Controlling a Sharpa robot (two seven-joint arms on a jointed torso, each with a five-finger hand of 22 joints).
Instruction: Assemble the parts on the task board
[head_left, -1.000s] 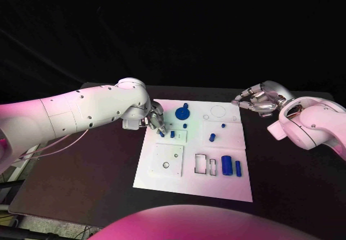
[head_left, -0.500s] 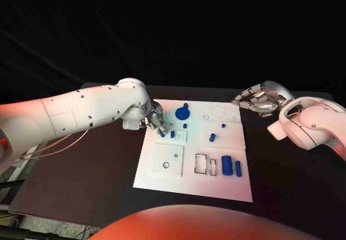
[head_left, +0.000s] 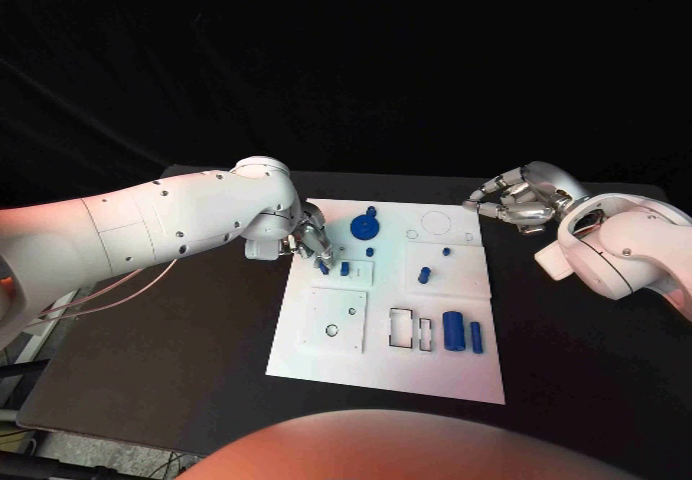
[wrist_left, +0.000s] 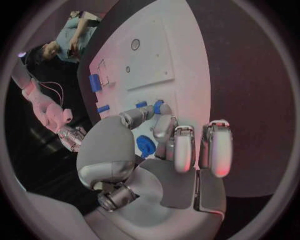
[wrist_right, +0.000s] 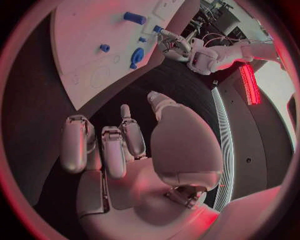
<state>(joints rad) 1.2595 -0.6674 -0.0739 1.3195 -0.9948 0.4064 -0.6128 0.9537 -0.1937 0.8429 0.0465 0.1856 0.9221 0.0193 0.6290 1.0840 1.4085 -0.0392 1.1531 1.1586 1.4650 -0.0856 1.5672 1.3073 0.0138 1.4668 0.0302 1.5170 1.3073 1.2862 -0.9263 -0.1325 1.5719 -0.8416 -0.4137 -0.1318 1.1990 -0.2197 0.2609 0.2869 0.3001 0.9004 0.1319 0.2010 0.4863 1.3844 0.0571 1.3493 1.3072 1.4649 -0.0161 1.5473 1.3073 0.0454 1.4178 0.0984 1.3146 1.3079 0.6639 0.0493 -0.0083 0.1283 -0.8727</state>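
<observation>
Left hand (head_left: 307, 243) pinches a small blue part (head_left: 323, 267) at the task board's (head_left: 387, 375) upper left; right hand (head_left: 516, 203), upper right, curled in, holding nothing.

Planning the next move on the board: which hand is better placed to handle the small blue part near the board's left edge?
The left hand: its fingers are already at that small blue part on the task board. The right hand hovers off the board's far right corner, holding nothing.
</observation>
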